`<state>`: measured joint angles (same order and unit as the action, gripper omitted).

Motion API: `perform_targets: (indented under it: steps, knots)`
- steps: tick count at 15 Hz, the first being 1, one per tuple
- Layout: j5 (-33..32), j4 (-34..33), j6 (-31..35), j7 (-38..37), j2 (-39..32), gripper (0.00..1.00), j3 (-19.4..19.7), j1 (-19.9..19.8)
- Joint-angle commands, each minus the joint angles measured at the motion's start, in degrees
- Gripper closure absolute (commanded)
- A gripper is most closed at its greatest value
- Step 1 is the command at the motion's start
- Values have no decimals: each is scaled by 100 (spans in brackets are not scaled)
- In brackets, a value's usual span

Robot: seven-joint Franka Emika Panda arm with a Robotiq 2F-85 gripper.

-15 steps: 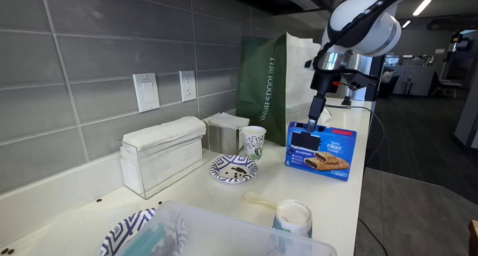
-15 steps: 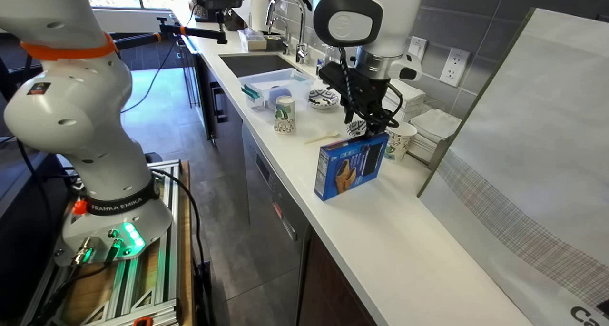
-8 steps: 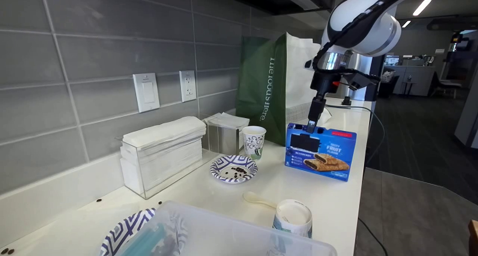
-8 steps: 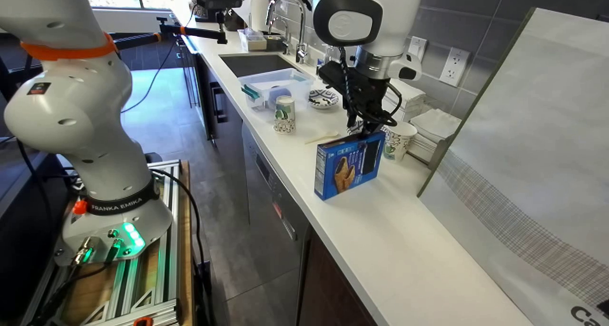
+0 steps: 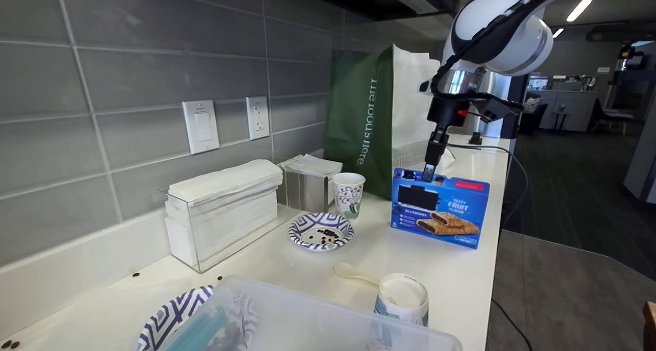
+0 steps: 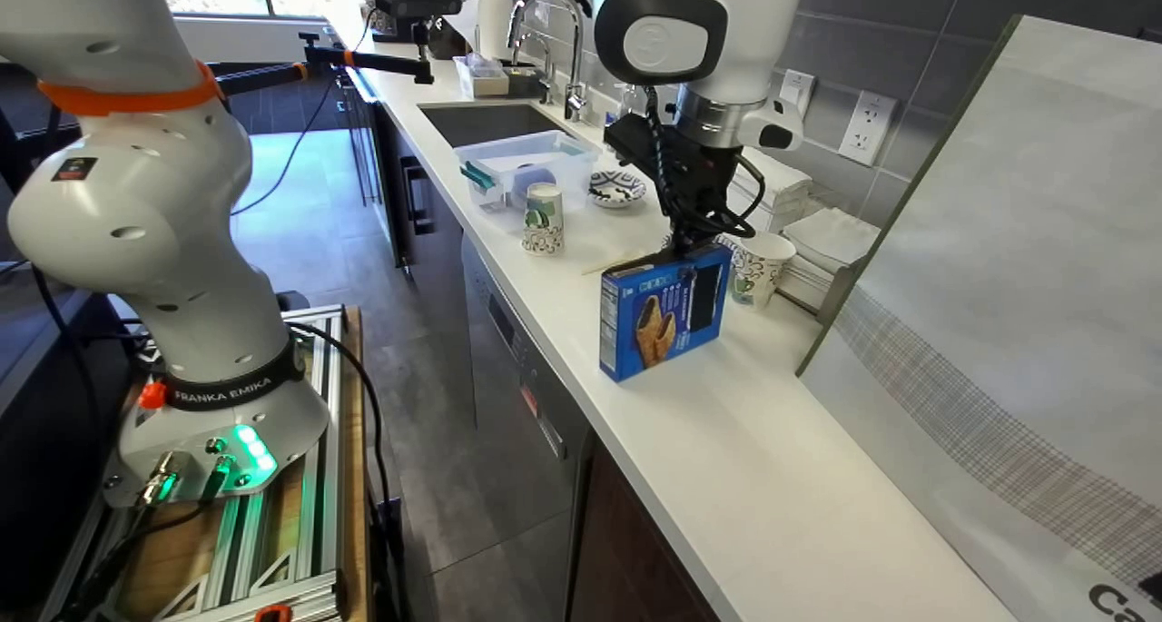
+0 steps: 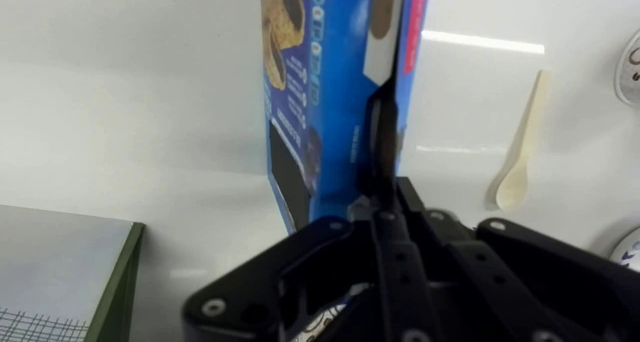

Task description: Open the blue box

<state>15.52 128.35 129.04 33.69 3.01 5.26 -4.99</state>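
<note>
and the pincer [image 5: 428, 174], barely a gap showing, pinches the top rim of the blue box [image 5: 442, 207], upright near the front edge of the counter [image 5: 451, 279]!

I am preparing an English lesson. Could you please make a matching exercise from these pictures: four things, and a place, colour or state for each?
1. box
2. spoon
3. paper bag
4. light switch

A. green and white
B. standing under the gripper
C. fixed to the wall
D. lying on the counter

Right pairs: 1-B, 2-D, 3-A, 4-C.
</note>
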Motion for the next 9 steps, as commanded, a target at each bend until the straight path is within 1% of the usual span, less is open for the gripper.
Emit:
perform_targets:
  steps: [1,3,4,5,8,9]
  knots:
    - [-137,238,-156,-182,275,94,25,30]
    - [-163,325,-192,-232,360,90,35,31]
    - [-153,355,-210,-242,376,85,46,29]
    - [-181,387,-219,-280,385,87,52,26]
    - [-361,499,-214,-401,451,100,51,24]
    - [-469,507,-212,-487,490,100,47,19]
